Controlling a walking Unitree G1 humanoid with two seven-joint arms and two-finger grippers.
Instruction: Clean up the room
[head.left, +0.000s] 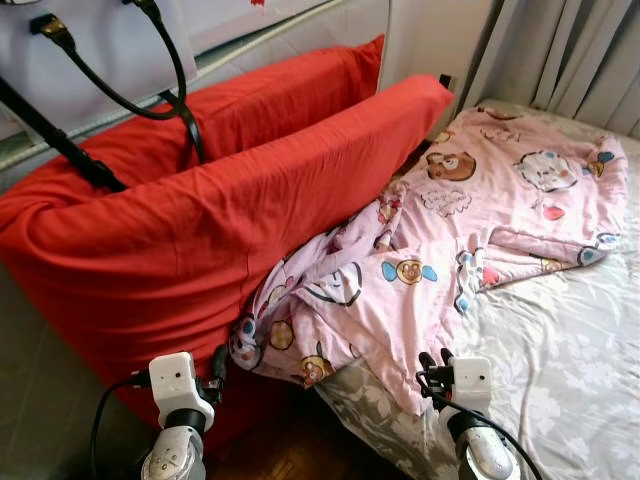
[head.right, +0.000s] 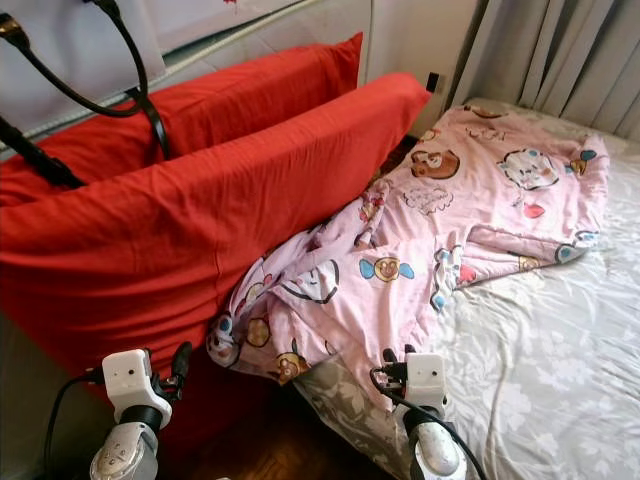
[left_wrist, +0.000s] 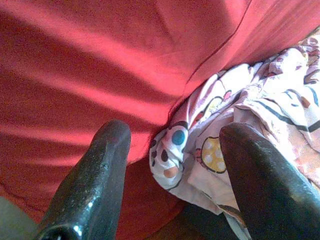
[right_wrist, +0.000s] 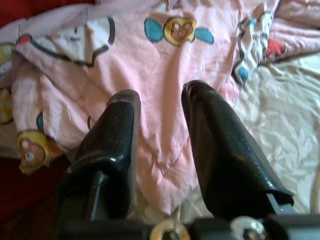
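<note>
Right gripper (right_wrist: 160, 107) is held low over the near edge of the pink blanket (head.left: 470, 230), its two black fingers (right_wrist: 215, 145) parted by a narrow gap with only blanket cloth seen between them; whether the tips touch the cloth cannot be made out. Left gripper (left_wrist: 175, 150) is spread wide, pointed at the spot where the blanket's bunched corner meets the red cushion (head.left: 200, 230); nothing is held.

The blanket, printed with cartoon bears and hearts, is spread crumpled across the bed. Its far part lies flat toward the curtain (head.left: 560, 55), and its near corner is gathered in folds, hanging off the bed's edge against the cushion.

A pale grey flowered sheet (head.left: 560, 350) is seen under the blanket, bare on the robot's right.

One long red cushion, folded double, is stood on edge beside the bed, the front half touching the blanket. Black straps (head.left: 150, 90) are draped over the cushion's rear half from a white bag (head.left: 100, 50) above. Dark wooden floor (head.left: 290, 450) is seen between the two arms.
</note>
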